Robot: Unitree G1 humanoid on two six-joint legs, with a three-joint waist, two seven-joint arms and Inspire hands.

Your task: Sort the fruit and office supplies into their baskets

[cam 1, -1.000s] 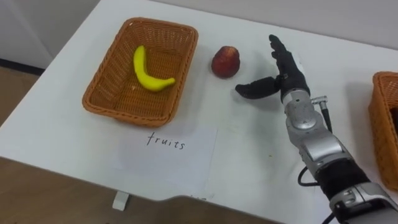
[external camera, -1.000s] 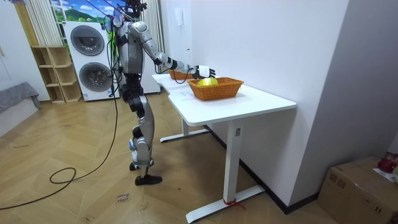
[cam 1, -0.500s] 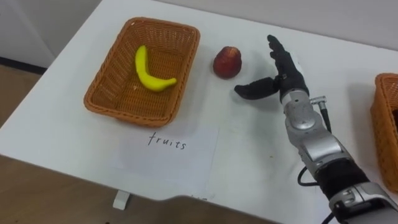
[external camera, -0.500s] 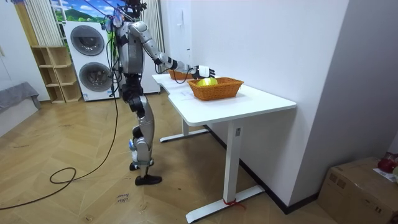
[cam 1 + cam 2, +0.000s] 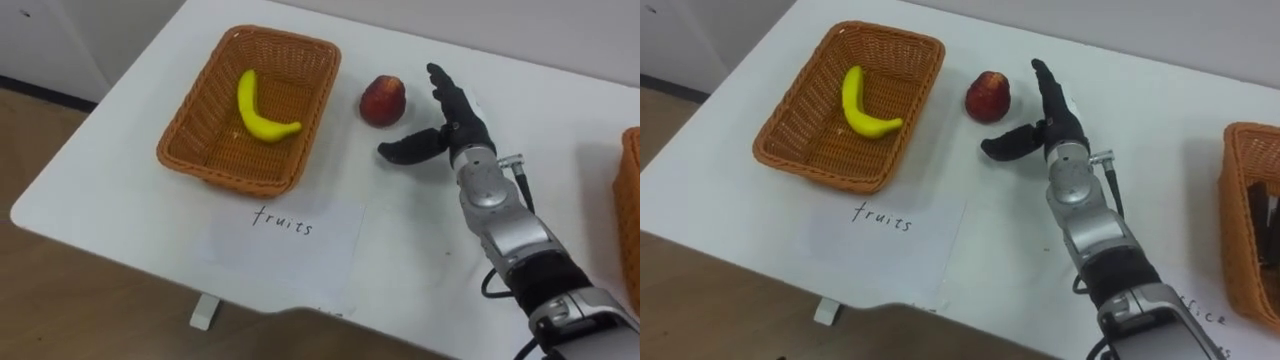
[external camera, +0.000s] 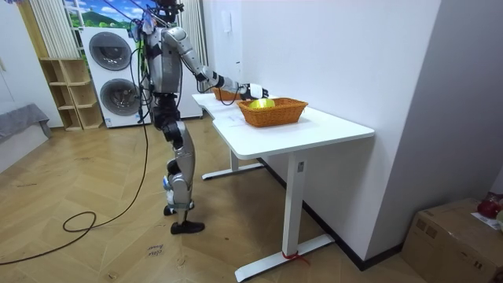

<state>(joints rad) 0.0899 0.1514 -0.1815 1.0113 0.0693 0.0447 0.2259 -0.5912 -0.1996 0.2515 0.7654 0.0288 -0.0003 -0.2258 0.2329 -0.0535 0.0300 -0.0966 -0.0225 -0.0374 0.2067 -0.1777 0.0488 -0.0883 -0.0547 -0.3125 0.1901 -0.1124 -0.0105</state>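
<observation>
So there's a big white table (image 5: 120,190) with a rectangular brown wicker basket (image 5: 225,180) on it and a white paper sheet (image 5: 285,235) just in front of that. The right robot hand (image 5: 452,125) is spread wide open, fingers straight, holding nothing. A curved yellow banana (image 5: 262,110) lies inside the basket. The round red apple (image 5: 383,100) sits on the table between basket and hand, touching neither.

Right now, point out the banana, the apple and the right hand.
banana (image 5: 250,108): left eye view, middle of its curve, inside the basket.
apple (image 5: 383,100): left eye view, centre of its red skin.
right hand (image 5: 463,132): left eye view, on the palm.
</observation>
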